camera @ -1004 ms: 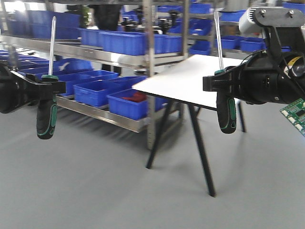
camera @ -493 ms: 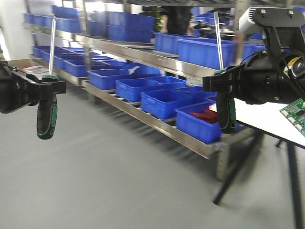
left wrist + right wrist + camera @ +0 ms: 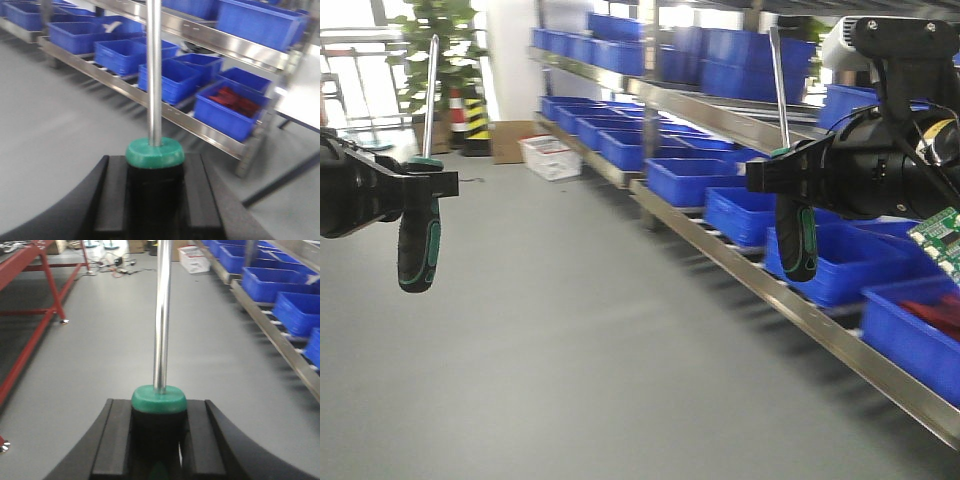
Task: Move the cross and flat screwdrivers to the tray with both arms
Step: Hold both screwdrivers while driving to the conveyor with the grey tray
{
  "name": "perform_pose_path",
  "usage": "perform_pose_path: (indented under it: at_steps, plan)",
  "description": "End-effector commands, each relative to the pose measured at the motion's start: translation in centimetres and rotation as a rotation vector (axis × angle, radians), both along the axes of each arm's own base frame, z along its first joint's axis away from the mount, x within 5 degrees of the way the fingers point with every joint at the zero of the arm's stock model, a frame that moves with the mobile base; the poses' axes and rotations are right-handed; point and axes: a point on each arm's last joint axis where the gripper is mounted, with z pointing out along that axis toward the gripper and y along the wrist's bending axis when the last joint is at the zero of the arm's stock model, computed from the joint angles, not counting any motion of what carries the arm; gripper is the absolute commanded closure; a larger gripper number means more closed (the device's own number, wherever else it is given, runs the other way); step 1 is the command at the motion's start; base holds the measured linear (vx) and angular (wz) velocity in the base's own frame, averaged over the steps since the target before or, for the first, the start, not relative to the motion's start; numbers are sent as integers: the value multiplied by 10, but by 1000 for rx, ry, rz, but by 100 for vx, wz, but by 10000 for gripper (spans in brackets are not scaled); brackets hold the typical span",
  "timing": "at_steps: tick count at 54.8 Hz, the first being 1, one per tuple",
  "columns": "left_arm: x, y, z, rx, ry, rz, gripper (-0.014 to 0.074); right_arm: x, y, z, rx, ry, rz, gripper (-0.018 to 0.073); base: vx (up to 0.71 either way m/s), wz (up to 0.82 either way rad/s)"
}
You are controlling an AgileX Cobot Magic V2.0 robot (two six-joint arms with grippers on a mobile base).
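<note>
- At the left edge of the front view, the left hand (image 3: 420, 185) is clamped on the left screwdriver (image 3: 418, 245) just under its green collar. The black handle hangs below and the steel shaft points straight up.
- On the right of the same view, the right hand (image 3: 790, 178) grips the right screwdriver (image 3: 797, 240) the same way — upright, handle below the fingers. A light grey joint housing (image 3: 840, 40) sits above that arm.
- Both tools hang in the air over the grey floor (image 3: 570, 340), well apart from each other.
- Only the front view shows the handles in full. Each wrist view shows just the green collar wedged between two black fingers (image 3: 112, 195), with the shaft running out of the top.
- The tips are too small to tell cross from flat.
- The left wrist view looks onto blue crates (image 3: 170, 80) on a steel rack (image 3: 225, 37), one crate holding red parts (image 3: 235, 102).
- The right wrist view adds a red frame (image 3: 30, 315) at its left — outside the front view.
- The front view alone takes in a potted plant (image 3: 440, 40) and a striped post (image 3: 472, 115).
</note>
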Motion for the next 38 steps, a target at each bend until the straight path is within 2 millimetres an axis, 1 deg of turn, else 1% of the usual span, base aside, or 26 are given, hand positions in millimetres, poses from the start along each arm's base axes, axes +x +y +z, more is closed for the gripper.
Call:
perform_pose_path:
  at_steps: [1, 23, 38]
  plan:
    - [-11, 3, 27, -74, -102, 38, 593, -11, -5, 31, 53, -159, 0, 567, 61, 61]
    - [-11, 3, 27, -74, -102, 38, 593, -11, -5, 31, 53, -159, 0, 567, 62, 61]
    - [-11, 3, 27, -74, -102, 38, 593, -11, -5, 31, 53, -159, 0, 567, 62, 47]
